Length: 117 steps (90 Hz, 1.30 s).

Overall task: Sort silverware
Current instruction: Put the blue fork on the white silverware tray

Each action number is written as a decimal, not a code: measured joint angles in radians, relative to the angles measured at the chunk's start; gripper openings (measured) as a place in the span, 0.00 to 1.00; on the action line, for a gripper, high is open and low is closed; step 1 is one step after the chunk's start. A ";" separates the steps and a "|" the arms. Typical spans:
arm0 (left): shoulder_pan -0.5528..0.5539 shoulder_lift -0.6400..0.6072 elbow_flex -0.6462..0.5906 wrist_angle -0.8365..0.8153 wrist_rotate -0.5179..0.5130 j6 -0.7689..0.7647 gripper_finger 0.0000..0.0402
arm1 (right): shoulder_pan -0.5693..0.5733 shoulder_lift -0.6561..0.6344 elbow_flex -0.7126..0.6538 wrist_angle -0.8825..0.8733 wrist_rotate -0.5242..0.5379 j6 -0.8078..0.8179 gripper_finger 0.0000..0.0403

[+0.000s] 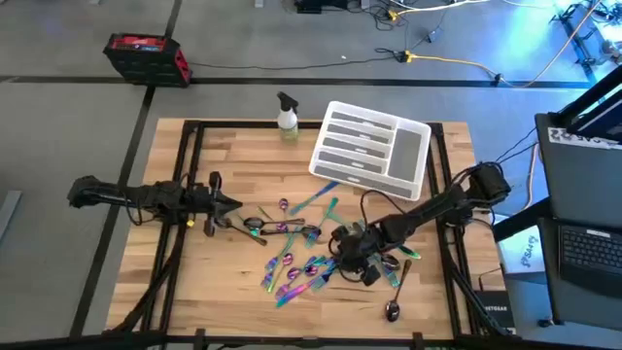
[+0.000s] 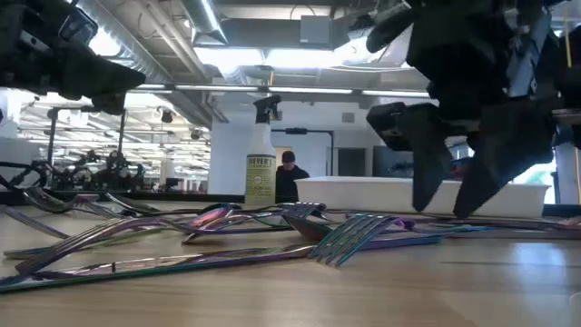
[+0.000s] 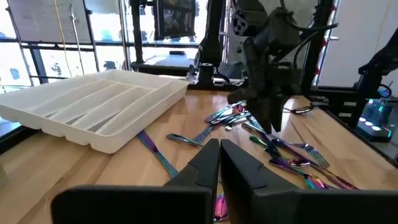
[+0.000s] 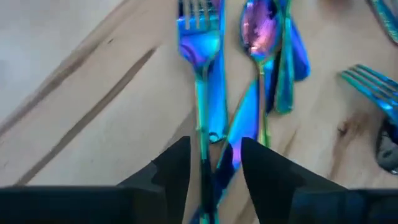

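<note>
The right gripper [image 1: 352,255] was down over the pile of silverware [image 1: 296,267] scattered across the middle of the wooden table [image 1: 233,146], toward its near half. Its 2 fingers [image 4: 171,168] stood a narrow way apart, pointing down at the wood, with the handle of a blue-green fork [image 4: 200,56] running up between them; whether they touched that handle could not be told. Just beside the fork lay a spoon [image 4: 259,31] with a pink-purple bowl, and another fork [image 4: 373,81] lay off to the side. In the low view the same gripper hung dark just above the tabletop, fingertips close to the wood, with forks and spoons spread flat in front of it.

The left gripper [image 1: 231,204] waited at the left side of the table, its arm stretched level above the surface, its fingers [image 3: 205,163] closed together and holding nothing. A few pieces of silverware lay just beyond its tip.

The white tray [image 1: 413,156] sat tilted at the far right of the table, its compartments bare of cutlery as far as the high view showed. A spray bottle [image 1: 287,117] stood upright at the far edge, left of the tray. One darker spoon [image 1: 394,309] lay apart near the front right
</note>
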 joint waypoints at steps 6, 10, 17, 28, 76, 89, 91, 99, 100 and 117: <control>0.000 0.000 0.000 0.000 0.000 0.000 0.00 | 0.004 0.012 0.000 -0.002 0.000 -0.001 0.26; 0.000 0.000 0.000 0.000 0.000 0.000 0.00 | 0.005 0.019 0.000 -0.003 -0.001 -0.001 0.25; 0.000 0.000 0.000 0.000 0.000 0.000 0.00 | 0.004 0.021 0.000 -0.006 0.002 -0.001 0.23; 0.000 0.000 0.000 0.000 0.000 0.000 0.00 | 0.003 0.021 0.000 -0.010 0.037 -0.001 0.21; 0.000 0.000 0.000 0.000 0.000 0.000 0.00 | 0.002 0.027 -0.001 -0.015 0.042 -0.015 0.12; 0.000 0.000 0.000 0.000 0.000 0.000 0.00 | 0.002 0.027 -0.001 -0.022 0.043 -0.016 0.08; 0.000 0.000 0.000 0.000 0.000 0.000 0.00 | 0.002 0.027 -0.001 -0.024 0.043 -0.016 0.07; 0.000 0.000 0.000 0.000 0.000 0.000 0.00 | 0.002 0.031 -0.001 -0.023 0.044 -0.018 0.05; 0.000 0.000 0.000 0.000 0.000 0.000 0.00 | 0.002 0.031 -0.001 -0.022 0.044 -0.018 0.05; 0.000 0.000 0.000 0.000 0.000 0.000 0.00 | 0.002 0.034 -0.001 -0.004 0.050 0.000 0.05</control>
